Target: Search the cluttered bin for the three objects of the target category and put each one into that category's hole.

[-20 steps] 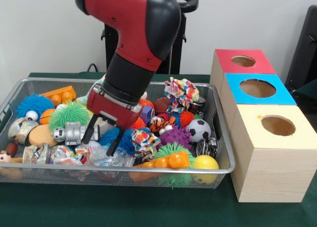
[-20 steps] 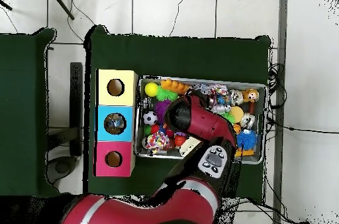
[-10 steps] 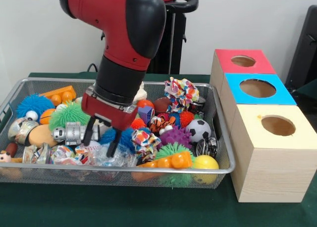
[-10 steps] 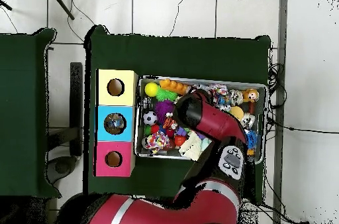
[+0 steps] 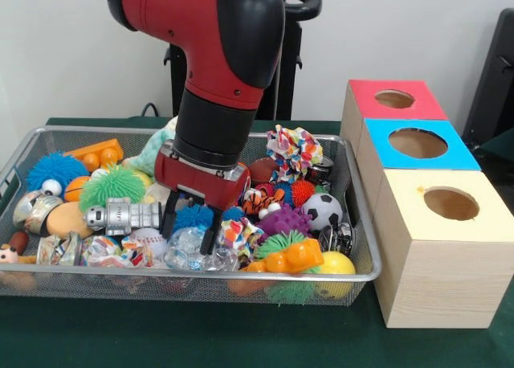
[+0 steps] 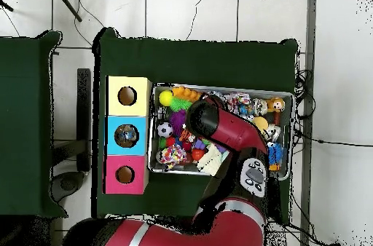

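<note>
I see my gripper (image 5: 189, 233) spread open, straddling a blue spiky ball (image 5: 193, 216) in the wire bin (image 5: 363, 247). A silver robot toy (image 5: 122, 216) lies lengthwise, pointing sideways. The bin brims with toys; beside it stand the yellow box (image 5: 446, 254), blue box (image 5: 418, 147) and red box (image 5: 393, 101).

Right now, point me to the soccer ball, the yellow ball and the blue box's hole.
soccer ball (image 5: 323, 210), front view, on its white and black face.
yellow ball (image 5: 335, 263), front view, on its upper side by the bin's rim.
blue box's hole (image 5: 418, 143), front view, inside the round opening.
</note>
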Robot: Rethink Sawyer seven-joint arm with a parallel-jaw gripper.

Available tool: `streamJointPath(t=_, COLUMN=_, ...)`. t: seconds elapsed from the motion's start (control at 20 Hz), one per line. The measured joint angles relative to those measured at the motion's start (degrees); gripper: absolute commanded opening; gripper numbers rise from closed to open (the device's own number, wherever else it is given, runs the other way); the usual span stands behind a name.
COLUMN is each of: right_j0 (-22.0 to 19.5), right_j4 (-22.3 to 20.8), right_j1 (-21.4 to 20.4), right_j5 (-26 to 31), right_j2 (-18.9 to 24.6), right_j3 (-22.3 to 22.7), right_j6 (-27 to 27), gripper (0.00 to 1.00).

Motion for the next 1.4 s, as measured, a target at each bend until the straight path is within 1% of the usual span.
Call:
streamJointPath(t=0.25, right_j0=-1.05, right_j4=0.01, right_j1=-0.63, right_j5=0.00, right_j2=1.29, right_j3=0.48, right_j6=0.00, gripper=1.00)
streamJointPath(t=1.0, right_j0=-1.27, right_j4=0.02, right_j1=-0.58, right_j5=-0.02, right_j2=1.54, right_j3=0.53, right_j6=0.00, gripper=1.00)
streamJointPath(t=1.4, right_j0=-2.50, right_j4=0.00, right_j1=-0.24, right_j5=-0.29, right_j2=2.51, right_j3=0.59, right_j6=0.00, gripper=1.00)
